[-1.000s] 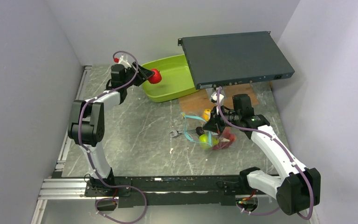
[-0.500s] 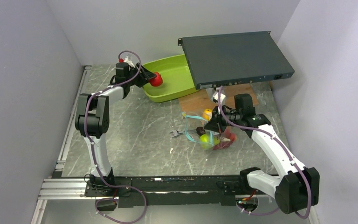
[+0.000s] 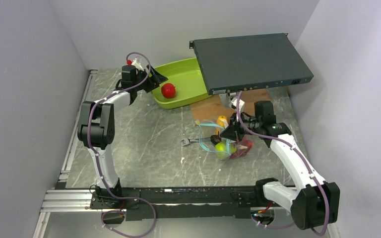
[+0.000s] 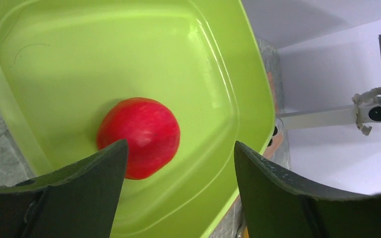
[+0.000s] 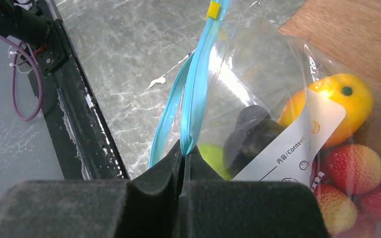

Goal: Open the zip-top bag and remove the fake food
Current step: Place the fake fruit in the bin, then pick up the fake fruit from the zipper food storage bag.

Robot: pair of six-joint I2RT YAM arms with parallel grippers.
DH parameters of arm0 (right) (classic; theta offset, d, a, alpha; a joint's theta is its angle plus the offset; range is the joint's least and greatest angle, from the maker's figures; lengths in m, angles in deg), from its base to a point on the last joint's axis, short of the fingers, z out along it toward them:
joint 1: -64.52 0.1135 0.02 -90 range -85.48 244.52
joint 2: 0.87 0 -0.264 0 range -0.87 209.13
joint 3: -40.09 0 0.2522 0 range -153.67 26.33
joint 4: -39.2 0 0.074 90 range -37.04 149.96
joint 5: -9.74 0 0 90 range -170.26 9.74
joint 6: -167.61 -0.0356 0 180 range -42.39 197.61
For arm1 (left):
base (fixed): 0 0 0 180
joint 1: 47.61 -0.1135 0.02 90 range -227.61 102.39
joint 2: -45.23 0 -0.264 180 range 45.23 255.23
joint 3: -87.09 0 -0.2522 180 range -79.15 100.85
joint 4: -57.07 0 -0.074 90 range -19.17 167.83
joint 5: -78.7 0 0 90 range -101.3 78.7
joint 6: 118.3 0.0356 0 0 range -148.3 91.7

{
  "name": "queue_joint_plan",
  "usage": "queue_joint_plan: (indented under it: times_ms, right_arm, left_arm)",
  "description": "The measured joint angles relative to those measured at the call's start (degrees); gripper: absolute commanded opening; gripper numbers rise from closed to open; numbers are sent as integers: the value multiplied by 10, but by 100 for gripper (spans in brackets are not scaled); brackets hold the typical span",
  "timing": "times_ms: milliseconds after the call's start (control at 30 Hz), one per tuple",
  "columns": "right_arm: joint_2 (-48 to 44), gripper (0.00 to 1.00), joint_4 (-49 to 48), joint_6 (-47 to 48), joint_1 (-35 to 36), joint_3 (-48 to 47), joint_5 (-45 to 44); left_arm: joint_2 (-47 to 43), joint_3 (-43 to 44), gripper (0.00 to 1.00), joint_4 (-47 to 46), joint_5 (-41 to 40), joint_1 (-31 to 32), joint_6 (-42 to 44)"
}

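The red apple (image 3: 168,90) lies loose in the lime-green tray (image 3: 188,74); it also shows in the left wrist view (image 4: 139,136). My left gripper (image 3: 157,79) is open and empty just above the tray's left rim. The clear zip-top bag (image 3: 225,141) lies on the table with its blue zip strip (image 5: 193,94) parted. My right gripper (image 3: 228,133) is shut on one side of that strip (image 5: 184,151). Inside the bag are the orange-yellow mango (image 5: 335,106), a dark plum (image 5: 250,134), the green pear (image 5: 213,157) and bumpy red fruits (image 5: 357,171).
A dark flat metal case (image 3: 250,59) overhangs the tray's right side and a brown board (image 3: 211,106). A wrench (image 3: 188,142) lies just left of the bag. Grey walls stand close on both sides.
My left gripper carried the apple over the tray, opened and let it go; the apple now rests in the tray. The right gripper with the bag shifted slightly right.
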Motion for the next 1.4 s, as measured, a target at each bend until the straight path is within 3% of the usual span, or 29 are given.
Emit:
queue_joint_plan:
  times_ms: [400,567,733,1167,1400]
  right_arm:
    - [-19,0,9,26,-9,0,8]
    - [-20,0,27,58,-10,0,24]
    - [-24,0,50,95,-10,0,39]
    - [-60,0,77,143,-5,0,50]
    - [-85,0,87,161,-5,0,51]
  left_arm:
    - [-131,-87,81,-44,10,1,36]
    - [-269,-207,84,-62,9,18,64]
    - [-426,-321,100,-75,-2,58,95]
    - [-822,-541,100,13,-110,106,115]
    - [-922,-604,100,33,-125,106,91]
